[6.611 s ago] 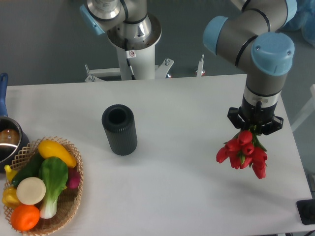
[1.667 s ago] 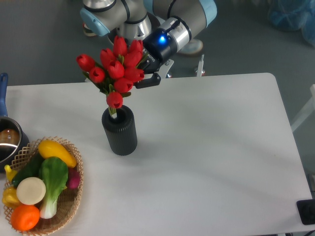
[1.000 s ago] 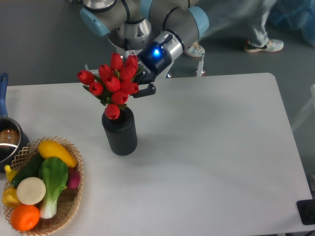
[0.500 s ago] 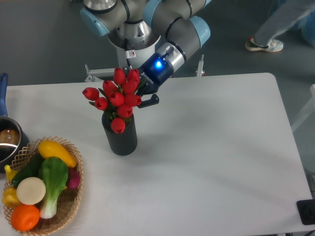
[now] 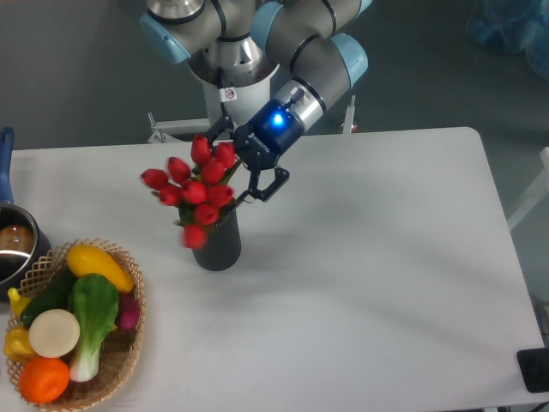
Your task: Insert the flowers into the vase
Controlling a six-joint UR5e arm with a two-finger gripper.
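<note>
- Flowers (image 5: pixel 196 190): red bunch sits in the mouth of the vase (image 5: pixel 218 245), buds spread wider than the vase and leaning to the picture's left. Lowest bud looks blurred. Stems hidden behind the buds, so how deep they go cannot be told.
- Vase: dark, ribbed, upright on the table (image 5: pixel 360 283), left of centre. Only its lower body shows; the mouth is covered by blooms.
- Gripper (image 5: pixel 243 165): comes in from the upper right at a slant, blue light lit on the wrist. Its fingers look spread apart, one dark finger (image 5: pixel 273 184) out to the right of the bunch, the other up by the top buds. Whether either finger touches stems or leaves cannot be told.
- Wicker basket (image 5: pixel 120 365) of toy vegetables: near the front-left corner, apart from the vase, with bare table between them.
- Metal pot (image 5: pixel 15 245): at the left edge, cut off by the frame, just behind the basket.
- Open room: the whole right half of the table, out to its rounded far corner and right edge, shows bare white surface. A strip of bare table also runs behind the vase to the back edge.
- Arm base (image 5: pixel 232 86): stands behind the back edge, above the vase.
</note>
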